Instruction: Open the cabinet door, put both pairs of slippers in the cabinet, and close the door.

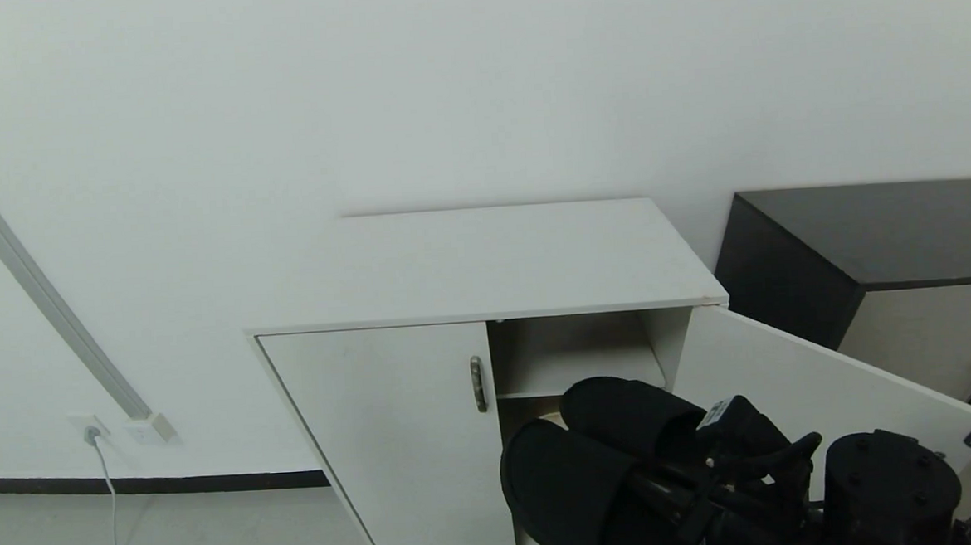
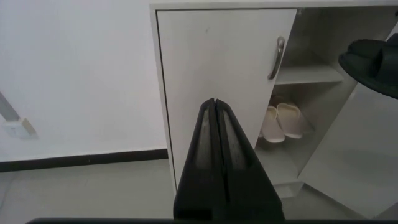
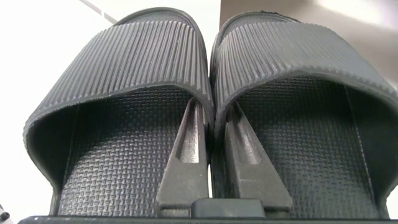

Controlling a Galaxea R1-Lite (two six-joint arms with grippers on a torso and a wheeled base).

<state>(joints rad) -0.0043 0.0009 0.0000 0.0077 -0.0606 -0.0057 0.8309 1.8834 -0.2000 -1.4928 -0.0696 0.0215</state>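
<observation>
The black slippers [image 1: 595, 466] are up in the air, side by side with the toes pointing at the cabinet [image 1: 493, 260], right in front of its open half. From my left wrist cam one of them [image 2: 373, 59] hangs at about shelf height. I can't tell whether the toes have crossed the cabinet's front edge.

The right claw [image 3: 214, 124] has them. It's narrow, with one finger [image 3: 185, 155] inside each slipper, pinching the two inner side walls together. The soles and ribbed straps [image 3: 143, 68] are right in the lens.

The other pair, the beige slippers [image 2: 286, 121], is already inside. It sits on the middle board under the upper shelf [image 1: 573, 359], near the edge next to the closed door.

The right door [image 1: 790, 373] is swung out wide. The left door [image 1: 386, 427] is shut, with its handle [image 1: 478, 383] at the edge next to the opening.

The left claw [image 2: 216, 143] is pressed fully closed with nothing in it. It hovers low in front of the shut left door, well apart from the slippers.

Further out, there's a black cabinet [image 1: 866, 244] just beside the white one on the open door's side. A socket [image 1: 91, 430] with a cable plugged in is low on the wall [image 1: 277, 109] off to the left.
</observation>
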